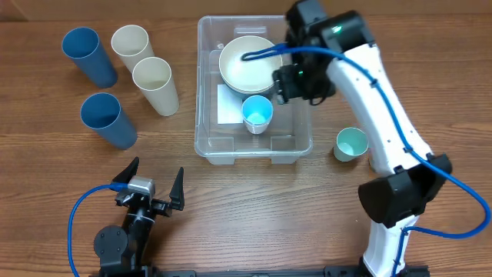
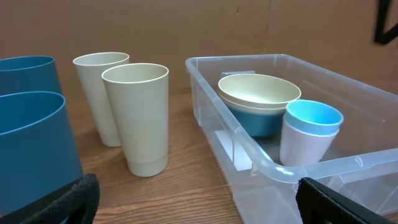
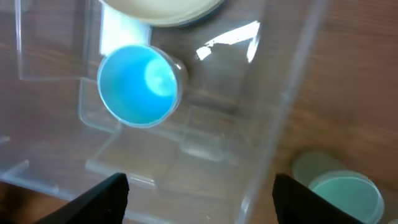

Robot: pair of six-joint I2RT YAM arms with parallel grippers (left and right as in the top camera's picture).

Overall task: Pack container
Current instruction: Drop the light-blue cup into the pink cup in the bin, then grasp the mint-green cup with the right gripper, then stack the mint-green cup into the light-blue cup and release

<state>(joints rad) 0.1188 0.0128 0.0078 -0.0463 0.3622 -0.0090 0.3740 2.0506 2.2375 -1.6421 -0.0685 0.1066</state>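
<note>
The clear plastic container (image 1: 210,146) stands mid-table with a white label on its bottom. In it are stacked bowls, cream over blue (image 1: 246,61), and a small white cup with a light blue inside (image 1: 257,112). My right gripper (image 1: 286,83) is open and empty above the container's right side; its wrist view shows the small cup (image 3: 138,85), the container wall (image 3: 283,106) and its open fingers (image 3: 199,199). My left gripper (image 1: 151,181) is open and empty near the front edge, left of the container (image 2: 261,163).
Two tall blue cups (image 1: 91,55) (image 1: 109,119) and two tall cream cups (image 1: 132,46) (image 1: 157,85) stand left of the container. A small mint cup (image 1: 351,144) lies right of it, also in the right wrist view (image 3: 346,194).
</note>
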